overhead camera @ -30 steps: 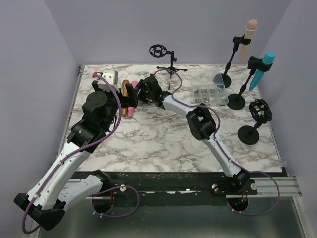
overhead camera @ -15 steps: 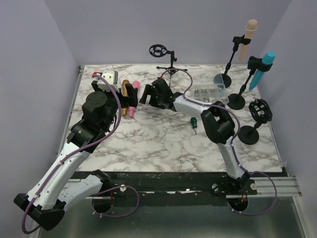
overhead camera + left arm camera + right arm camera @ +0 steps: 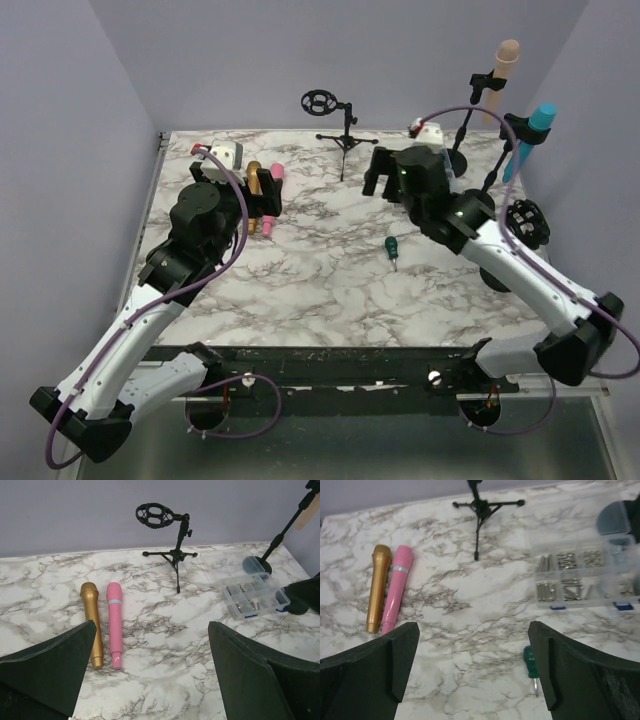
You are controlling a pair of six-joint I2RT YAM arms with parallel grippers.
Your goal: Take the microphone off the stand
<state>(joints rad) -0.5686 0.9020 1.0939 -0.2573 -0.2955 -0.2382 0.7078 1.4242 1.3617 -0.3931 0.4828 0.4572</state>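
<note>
A beige microphone (image 3: 507,62) and a teal microphone (image 3: 540,122) sit clipped in black stands at the back right. A gold microphone (image 3: 91,622) and a pink microphone (image 3: 115,622) lie side by side on the marble table (image 3: 320,280), also in the right wrist view (image 3: 377,587) (image 3: 397,592). My left gripper (image 3: 263,205) (image 3: 151,630) is open and empty just near of them. My right gripper (image 3: 385,175) (image 3: 472,630) is open and empty, raised above the table's middle right.
A tripod stand (image 3: 345,135) with an empty shock mount (image 3: 318,100) stands at the back centre. A clear screw box (image 3: 255,600) lies right of it. A green screwdriver (image 3: 392,247) lies mid-table. Another shock-mount stand (image 3: 525,225) is at the right edge.
My right arm has swung away from the two lying microphones to the right and risen. The left arm has hardly moved. The green screwdriver now shows on the table.
</note>
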